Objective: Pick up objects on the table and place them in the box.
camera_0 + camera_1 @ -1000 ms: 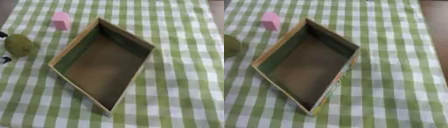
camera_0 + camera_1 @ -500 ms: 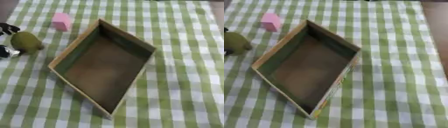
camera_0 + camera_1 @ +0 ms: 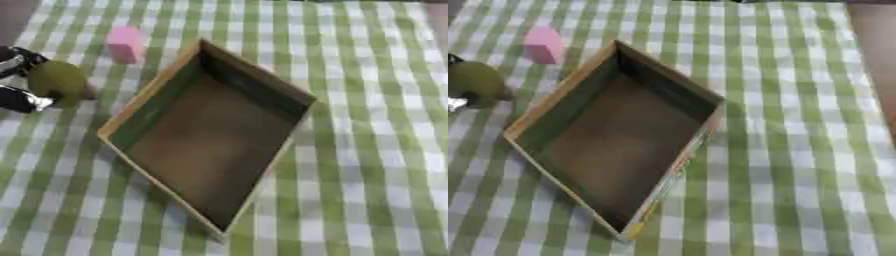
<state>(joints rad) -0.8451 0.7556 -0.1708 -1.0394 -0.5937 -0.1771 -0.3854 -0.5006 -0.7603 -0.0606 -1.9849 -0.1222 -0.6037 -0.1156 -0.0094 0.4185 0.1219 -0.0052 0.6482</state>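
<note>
Left hand (image 3: 17, 80) at the left edge, fingers curled round an olive-green rounded object (image 3: 58, 80).

Hand: black and silver, only partly in view, one finger above the object and one below, pinching it between them; object just off the hand's inner side, its shadow on the cloth beneath. Up and away from the hand: a pink block (image 3: 125, 44), upright on the cloth, apart from the green object. Beyond the held object, further inward: an open cardboard box (image 3: 149, 98), set askew, brown floor bare, near wall just beside the green object without touching. Under everything: a green-and-white checked tablecloth (image 3: 367, 150). Right hand: shows in neither view.
</note>
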